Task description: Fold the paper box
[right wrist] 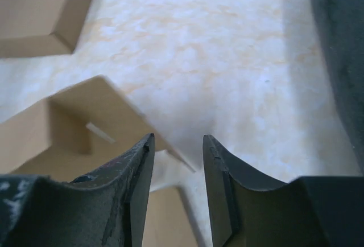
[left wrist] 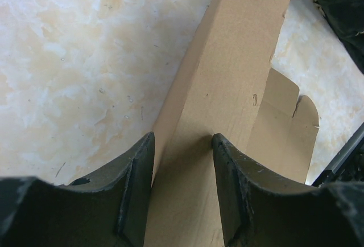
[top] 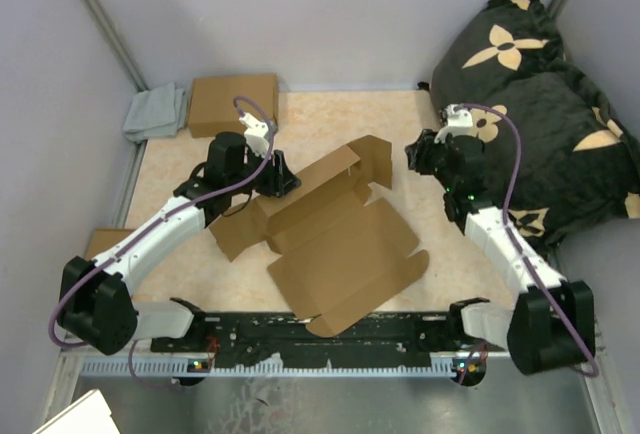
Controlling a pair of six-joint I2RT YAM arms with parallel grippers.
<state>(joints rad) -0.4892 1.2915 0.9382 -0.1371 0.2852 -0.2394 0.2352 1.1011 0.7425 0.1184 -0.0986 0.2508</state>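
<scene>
The paper box is a brown cardboard blank lying part-folded in the middle of the table, with its far flaps raised. My left gripper is closed on the box's far left corner. In the left wrist view a raised cardboard panel runs between and beneath the fingers of the left gripper. My right gripper is open and empty, hovering just right of the raised far flap. In the right wrist view the right gripper hangs over a flap corner of the box.
A finished folded brown box and a grey cloth sit at the back left. A black flower-patterned cushion fills the right side. Another cardboard piece lies at the left edge. The arm rail runs along the near edge.
</scene>
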